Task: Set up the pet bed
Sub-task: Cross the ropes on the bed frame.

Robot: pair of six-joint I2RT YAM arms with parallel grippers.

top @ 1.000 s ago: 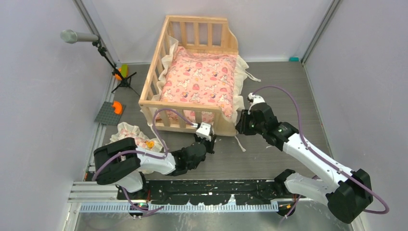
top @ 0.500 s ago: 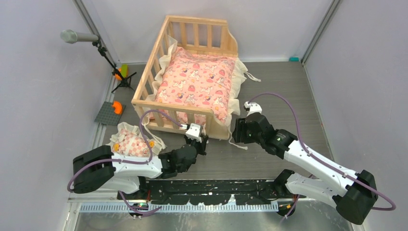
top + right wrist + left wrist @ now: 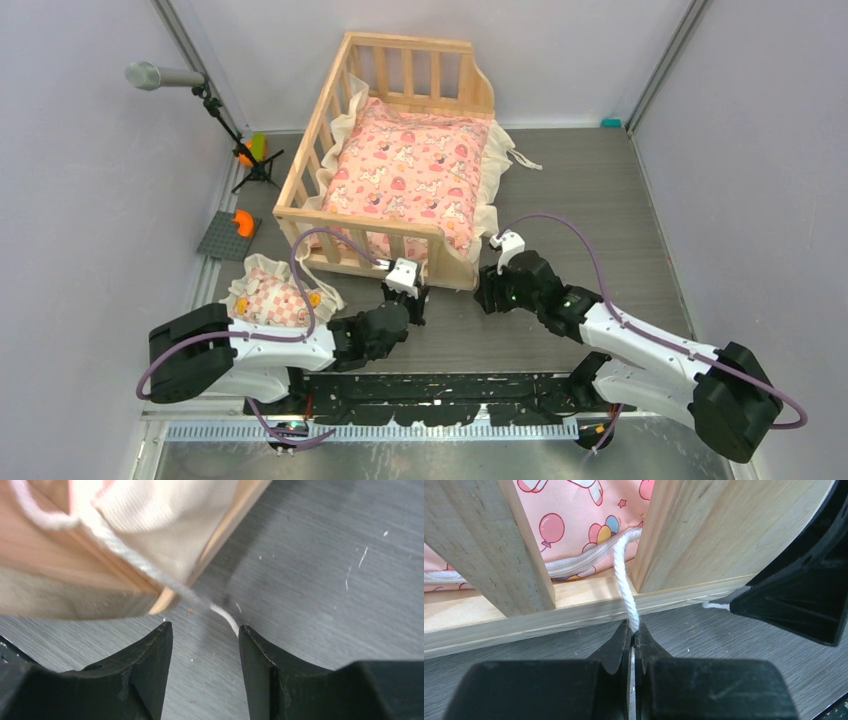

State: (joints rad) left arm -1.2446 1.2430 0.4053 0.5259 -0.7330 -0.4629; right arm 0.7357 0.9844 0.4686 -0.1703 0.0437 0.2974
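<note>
The pet bed (image 3: 345,221), a pale wooden crib frame, stands at the table's middle back with a pink printed cushion (image 3: 410,170) inside it. My left gripper (image 3: 413,300) sits just in front of the bed's near rail. In the left wrist view it (image 3: 633,628) is shut on a white cord (image 3: 623,580) that runs out between two slats (image 3: 694,530). My right gripper (image 3: 486,292) is low at the bed's near right corner (image 3: 75,575). There it (image 3: 205,632) stands open over bare table, and a loose white cord end (image 3: 226,619) lies by its right finger.
A small frilled pillow (image 3: 275,298) lies on the table just behind my left forearm. A microphone on a stand (image 3: 165,76), a grey plate with an orange piece (image 3: 228,235) and an orange-green item (image 3: 250,150) are along the left wall. A teal item (image 3: 610,123) is at the back right.
The bed has slid left and a little nearer as my left arm drew back with the cord. My right gripper has opened and moved nearer, still by the bed's corner.
</note>
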